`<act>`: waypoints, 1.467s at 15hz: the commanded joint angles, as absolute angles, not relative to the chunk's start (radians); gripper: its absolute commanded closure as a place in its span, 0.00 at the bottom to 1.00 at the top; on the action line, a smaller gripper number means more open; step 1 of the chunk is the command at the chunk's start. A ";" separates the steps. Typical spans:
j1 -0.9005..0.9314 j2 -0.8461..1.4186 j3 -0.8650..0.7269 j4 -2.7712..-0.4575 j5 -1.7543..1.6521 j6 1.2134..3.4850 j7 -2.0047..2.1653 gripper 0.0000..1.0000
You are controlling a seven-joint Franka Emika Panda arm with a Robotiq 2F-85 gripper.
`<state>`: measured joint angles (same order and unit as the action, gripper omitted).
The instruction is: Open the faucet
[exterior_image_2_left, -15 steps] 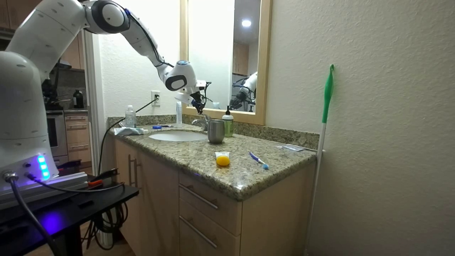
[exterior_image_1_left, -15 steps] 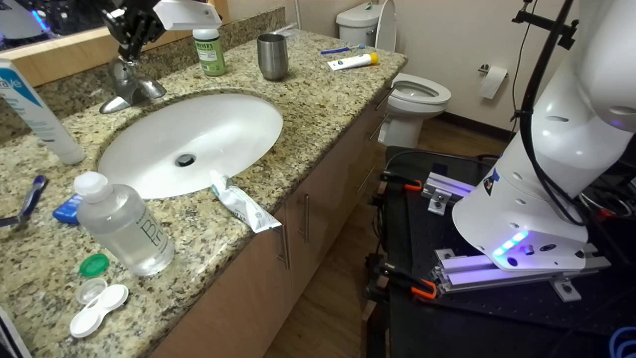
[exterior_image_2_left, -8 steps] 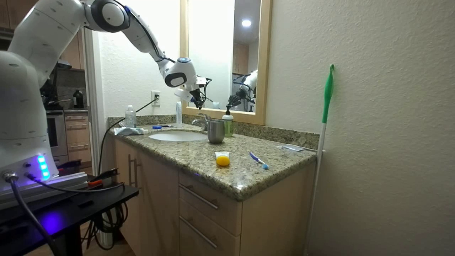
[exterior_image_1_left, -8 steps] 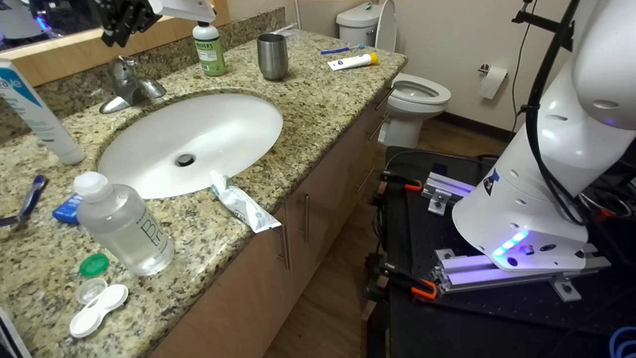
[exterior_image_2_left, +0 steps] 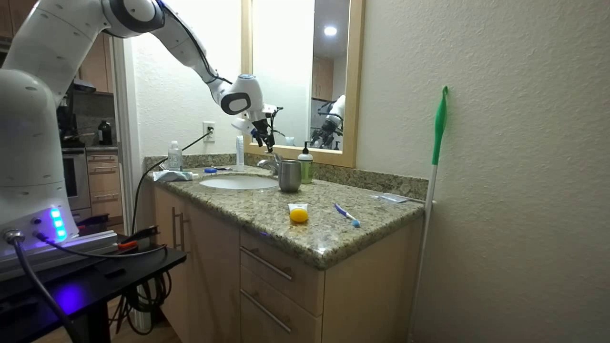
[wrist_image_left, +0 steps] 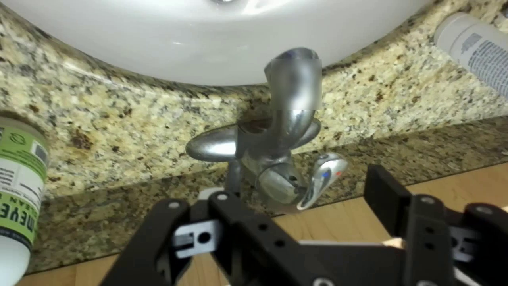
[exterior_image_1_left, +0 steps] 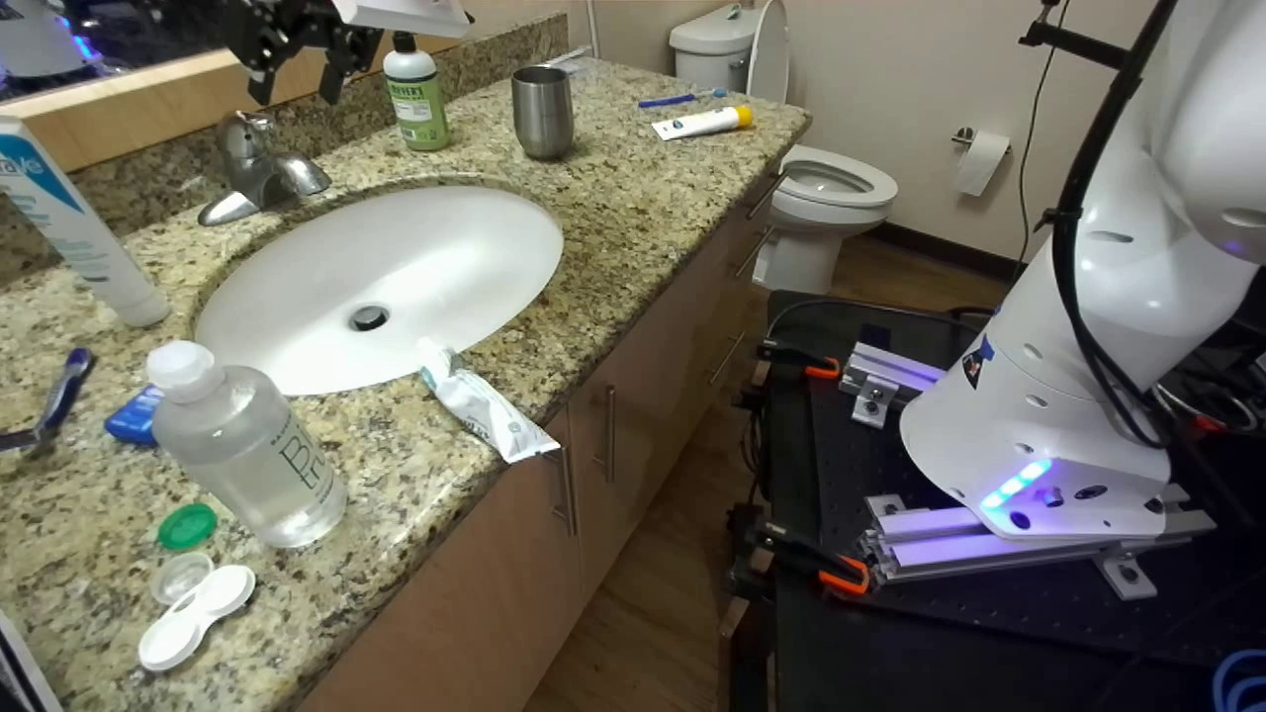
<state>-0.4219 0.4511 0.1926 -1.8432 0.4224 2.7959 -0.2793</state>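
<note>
Holding jaws wide apart, gripping nothing, over faucet (wrist_image_left: 274,141), mounted on tabletop (wrist_image_left: 139,135) with spout (wrist_image_left: 295,91) toward basin (wrist_image_left: 178,51), presumably for drainage. Probably spread to straddle lever (wrist_image_left: 324,178), seen between them in wrist view. Cannot tell if touching.

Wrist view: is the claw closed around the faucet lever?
No, the claw is open, its fingers spread well apart, with the faucet lever showing in the gap between them.

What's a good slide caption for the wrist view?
Open claw above a chrome faucet, its lever marked red and blue; white basin at top.
</note>
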 commanded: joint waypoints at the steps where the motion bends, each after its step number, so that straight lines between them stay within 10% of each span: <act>1: -0.388 0.449 0.151 -1.844 0.429 2.772 -0.279 0.14; 3: -0.375 0.453 0.133 -1.847 0.420 2.760 -0.272 0.00; 17: -0.368 0.602 0.156 -1.711 0.347 2.827 -0.307 0.00; 22: -0.370 0.605 0.163 -1.712 0.349 2.832 -0.306 0.47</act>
